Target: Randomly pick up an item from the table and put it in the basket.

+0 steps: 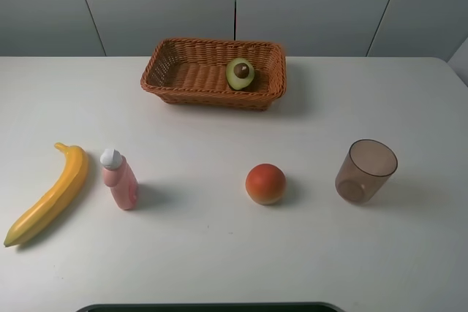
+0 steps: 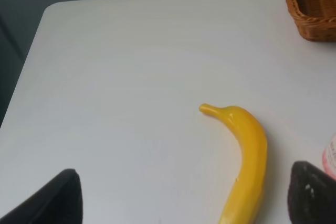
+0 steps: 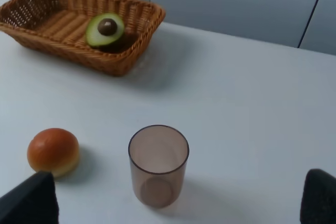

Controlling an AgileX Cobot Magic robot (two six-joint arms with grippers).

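The halved avocado [image 1: 240, 74] lies cut face up in the right part of the basket [image 1: 187, 51], at the surface's [image 1: 219, 253] twelve o'clock. Both end effectors, left [image 2: 184, 203] and right [image 3: 178, 203], stand spread apart, empty, well away from it.

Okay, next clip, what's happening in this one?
Nothing is being handled right now. The halved avocado already lies inside the wicker basket, toward its right end. The banana, pink bottle, red-orange fruit and brown cup sit untouched on the table. Both arms are pulled back near the front edge: the left end effector open over the banana, the right end effector open near the cup, each holding nothing.
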